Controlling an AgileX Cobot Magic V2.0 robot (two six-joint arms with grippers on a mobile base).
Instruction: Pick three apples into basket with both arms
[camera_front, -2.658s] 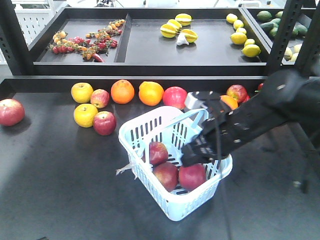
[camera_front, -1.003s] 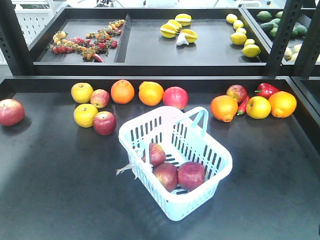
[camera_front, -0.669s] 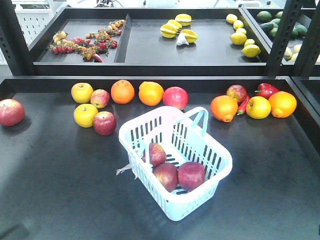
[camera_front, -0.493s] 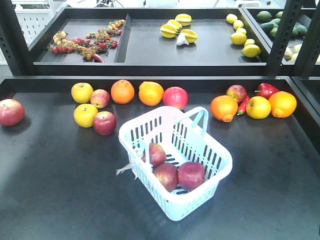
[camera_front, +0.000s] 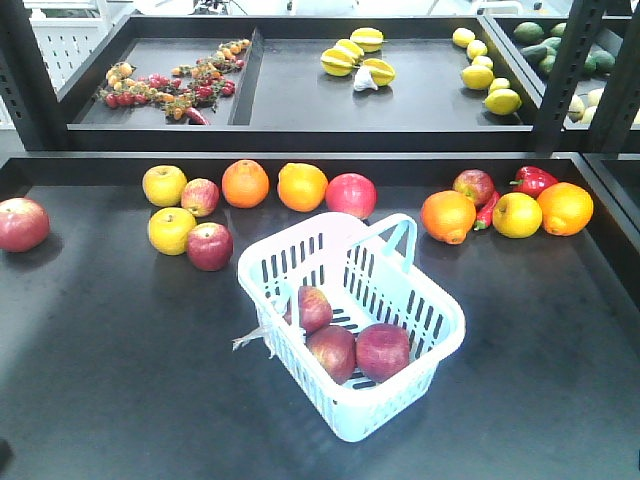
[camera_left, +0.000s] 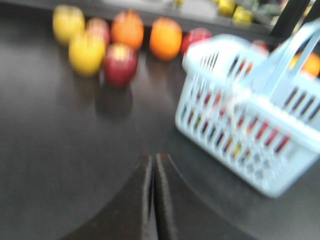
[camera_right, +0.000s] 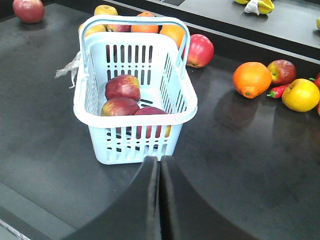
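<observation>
The pale aqua basket (camera_front: 440, 325) stands mid-table, holding three dark red apples: one toward the back (camera_front: 313, 307), one in front (camera_front: 332, 352) and one at the right (camera_front: 383, 350). The right wrist view shows the same basket (camera_right: 187, 102) with these apples (camera_right: 122, 86) inside. My right gripper (camera_right: 160, 161) is shut and empty, just short of the basket's near wall. The blurred left wrist view has my left gripper (camera_left: 153, 159) shut and empty over bare table, with the basket (camera_left: 220, 130) to its right. A small piece of my left arm shows in the front view's bottom left corner.
Loose fruit lines the table's back: yellow apples (camera_front: 165, 184), red apples (camera_front: 209, 245), oranges (camera_front: 245, 183), a lone apple (camera_front: 20, 223) far left, and an orange (camera_front: 447, 216), peppers (camera_front: 533, 180) and more fruit at right. A black shelf (camera_front: 300, 90) behind holds starfruit and lemons.
2.7 s ago my right arm reached over the basket's right side; it has since drawn out of the front view. Basket and apples have stayed put.
</observation>
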